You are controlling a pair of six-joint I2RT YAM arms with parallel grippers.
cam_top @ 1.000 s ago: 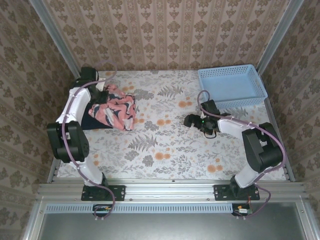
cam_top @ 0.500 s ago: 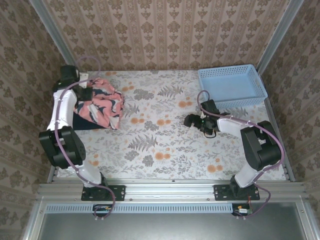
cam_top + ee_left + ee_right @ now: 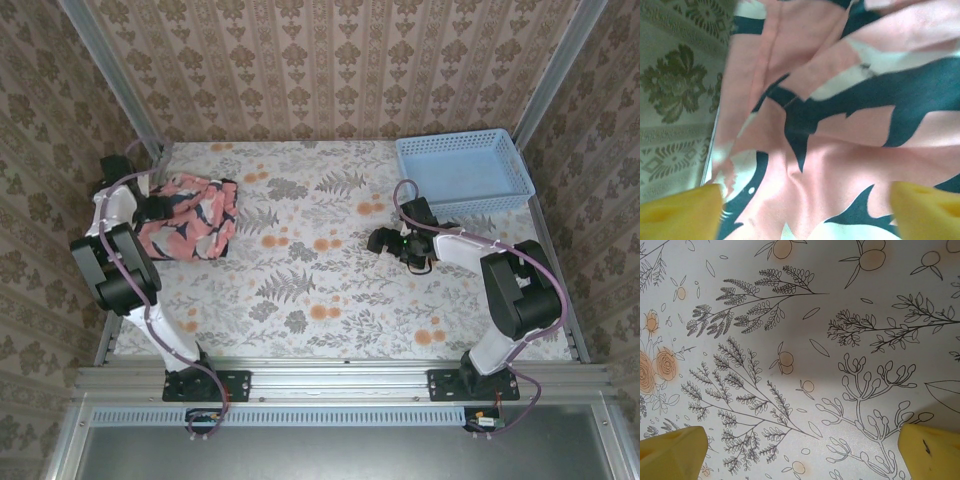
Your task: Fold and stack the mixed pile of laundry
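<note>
Where the bench [image 3: 320, 285], covered in a white cloth printed with grey ferns and orange flowers, runs toward its far-left corner, a crumpled pink cloth garment [image 3: 190, 218] with a navy-and-white pattern lies in a loose heap. It sits close to the left edge of the bench, well apart from everything on the right side. In the left wrist view the pink cloth garment [image 3: 840, 140] shows soft folds, with broad navy shapes and white patches across the pink.

At the heap's left edge the left pincer [image 3: 153, 208] hovers above the fabric. From its own camera, the left pincer [image 3: 800, 215] is spread wide, with one yellow fingertip [image 3: 680, 212] at each lower corner of the view. The cloth lies beyond and between them, not pinched. Patterned beige wallpaper [image 3: 675, 85] shows just to the left of the garment.

Across the bench, right of centre, the right pincer [image 3: 385, 242] hangs low over bare floral covering. Seen from the wrist, the right pincer [image 3: 800, 455] also stands spread, its yellow fingertips [image 3: 670, 452] wide apart with nothing between them but the printed surface.

A light blue plastic lattice basket [image 3: 470, 180] sits in the far-right corner of the bench, beyond the right pincer.
</note>
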